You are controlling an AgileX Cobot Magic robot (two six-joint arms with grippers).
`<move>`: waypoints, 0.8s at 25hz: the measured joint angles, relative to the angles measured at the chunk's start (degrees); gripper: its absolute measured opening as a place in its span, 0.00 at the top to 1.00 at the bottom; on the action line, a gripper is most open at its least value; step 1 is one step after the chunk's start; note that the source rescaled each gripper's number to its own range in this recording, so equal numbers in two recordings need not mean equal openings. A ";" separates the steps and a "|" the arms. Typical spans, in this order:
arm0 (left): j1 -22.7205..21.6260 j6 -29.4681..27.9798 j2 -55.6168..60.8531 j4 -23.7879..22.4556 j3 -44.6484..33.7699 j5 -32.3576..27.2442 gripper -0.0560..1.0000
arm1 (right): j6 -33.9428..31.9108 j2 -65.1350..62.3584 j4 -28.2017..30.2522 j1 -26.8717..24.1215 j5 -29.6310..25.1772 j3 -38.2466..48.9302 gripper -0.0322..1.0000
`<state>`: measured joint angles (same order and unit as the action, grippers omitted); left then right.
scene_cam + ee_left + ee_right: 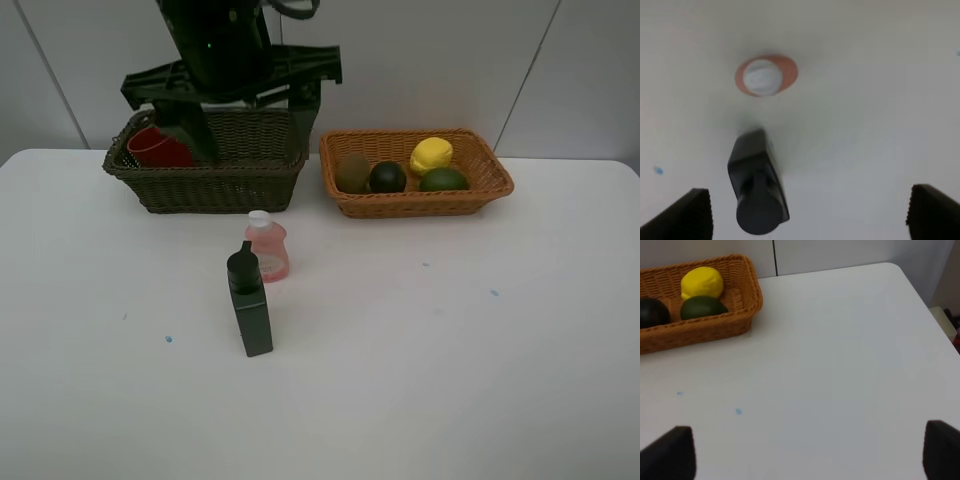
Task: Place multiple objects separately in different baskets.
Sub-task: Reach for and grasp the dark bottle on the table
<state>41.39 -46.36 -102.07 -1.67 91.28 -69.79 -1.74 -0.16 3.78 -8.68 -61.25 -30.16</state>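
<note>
The surface (450, 380) is white with tiny blue dots (168, 339). The dark basket (215, 188) is olive-brown and woven. The orange basket (420, 205) is woven too. The cup (158, 148) is red. The lemon (431, 155) is yellow, the lime (443, 180) green, the kiwi (352, 172) brown, the round fruit (387, 177) almost black. The green bottle (250, 305) is very dark. The pink bottle (268, 252) has a white cap (259, 216).

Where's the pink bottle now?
In the exterior high view, the pink white-capped bottle stands left of centre, between the dark green bottle and the olive-brown wicker basket.
</note>
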 joint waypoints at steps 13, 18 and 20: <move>2.75 -6.61 0.02 1.67 -16.00 0.95 0.00 | 0.00 0.00 0.00 0.00 0.00 0.00 0.01; 2.75 -6.92 0.02 2.58 -19.20 7.27 0.00 | 0.00 0.00 0.00 0.00 0.00 0.00 0.01; 2.75 -6.99 0.02 2.77 -20.19 10.47 0.00 | 0.00 0.00 0.00 0.00 0.00 0.00 0.01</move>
<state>44.14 -53.35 -102.05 1.10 71.09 -59.31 -1.74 -0.16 3.78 -8.68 -61.25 -30.16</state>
